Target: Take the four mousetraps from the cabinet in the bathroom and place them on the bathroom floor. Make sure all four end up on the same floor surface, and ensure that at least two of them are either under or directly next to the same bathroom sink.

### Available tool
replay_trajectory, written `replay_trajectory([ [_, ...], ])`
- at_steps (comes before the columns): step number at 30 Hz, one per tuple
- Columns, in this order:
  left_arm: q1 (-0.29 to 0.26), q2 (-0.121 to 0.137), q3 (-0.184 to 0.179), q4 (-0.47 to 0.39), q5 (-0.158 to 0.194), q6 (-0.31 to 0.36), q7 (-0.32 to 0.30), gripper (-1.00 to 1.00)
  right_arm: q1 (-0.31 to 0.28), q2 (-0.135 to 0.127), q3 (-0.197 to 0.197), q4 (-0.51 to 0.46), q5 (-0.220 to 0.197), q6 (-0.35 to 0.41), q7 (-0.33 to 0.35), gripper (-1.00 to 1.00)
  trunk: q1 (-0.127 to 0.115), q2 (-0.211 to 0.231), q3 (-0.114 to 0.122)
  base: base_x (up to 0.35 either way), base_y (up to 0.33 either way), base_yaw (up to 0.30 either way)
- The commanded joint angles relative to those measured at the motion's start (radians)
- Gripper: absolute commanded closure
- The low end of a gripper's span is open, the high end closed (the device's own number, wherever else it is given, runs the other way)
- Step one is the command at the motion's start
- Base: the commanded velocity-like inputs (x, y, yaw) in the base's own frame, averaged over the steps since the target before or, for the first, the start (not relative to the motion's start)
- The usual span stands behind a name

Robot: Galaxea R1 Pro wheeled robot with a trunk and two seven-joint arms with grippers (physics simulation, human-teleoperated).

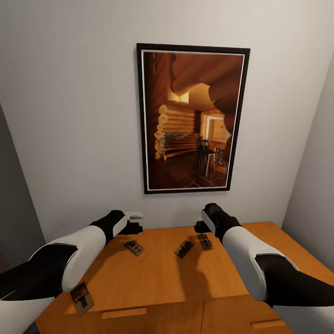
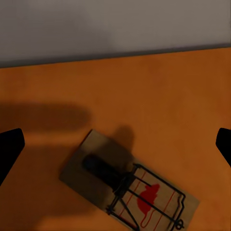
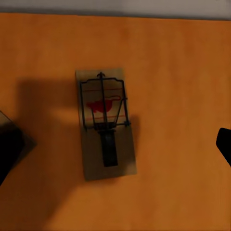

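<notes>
1. nearest my head camera is a mousetrap (image 1: 82,298) lying flat by the front left corner of the cabinet (image 1: 153,278) top, just beside my left forearm.
2. three more traps lie farther back on the same orange-brown top: one (image 1: 134,247) just in front of my left gripper (image 1: 134,228), one (image 1: 184,249) near the middle, and one (image 1: 204,241) just beside it, close under my right gripper (image 1: 200,227).
3. the middle and right traps lie close together; from the head view i cannot tell whether they touch.
4. in the left wrist view the trap (image 2: 127,185) lies at a slant on the wood, its wire bar and red mouse print showing, between my two dark fingertips (image 2: 9,147). the jaws stand wide apart and hold nothing.
5. in the right wrist view the trap (image 3: 106,129) lies flat, well clear of the fingertips (image 3: 224,144) at either edge. these jaws are spread too, gripping nothing.
6. both grippers hover over the back of the cabinet top near the grey wall (image 1: 69,116).
7. a framed picture (image 1: 192,118) of a log-cabin room hangs on that wall above the cabinet.
8. two bar handles (image 1: 123,313) show on the drawer fronts at the front edge.
</notes>
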Motion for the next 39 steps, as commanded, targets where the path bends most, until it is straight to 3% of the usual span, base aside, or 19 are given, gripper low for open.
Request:
replay_trajectory([
  [1,-0.001,0.000,-0.008,-0.002,0.011,0.005,0.003,-1.00,-0.001,0.001,-0.004,-0.002,0.009,0.005,0.002,-1.00,0.004,-0.008,-0.005,0.000,0.000,0.000],
  [16,0.000,0.000,-0.008,-0.003,0.011,0.005,0.003,-1.00,-0.001,-0.003,-0.004,-0.004,0.009,0.006,0.002,-1.00,0.062,-0.113,-0.052,0.000,0.000,0.000],
  [39,0.000,-0.001,-0.008,-0.003,0.012,0.005,0.003,-1.00,-0.001,-0.010,-0.007,-0.003,-0.004,0.014,0.019,-1.00,0.062,-0.113,-0.052,0.000,0.000,0.000],
])
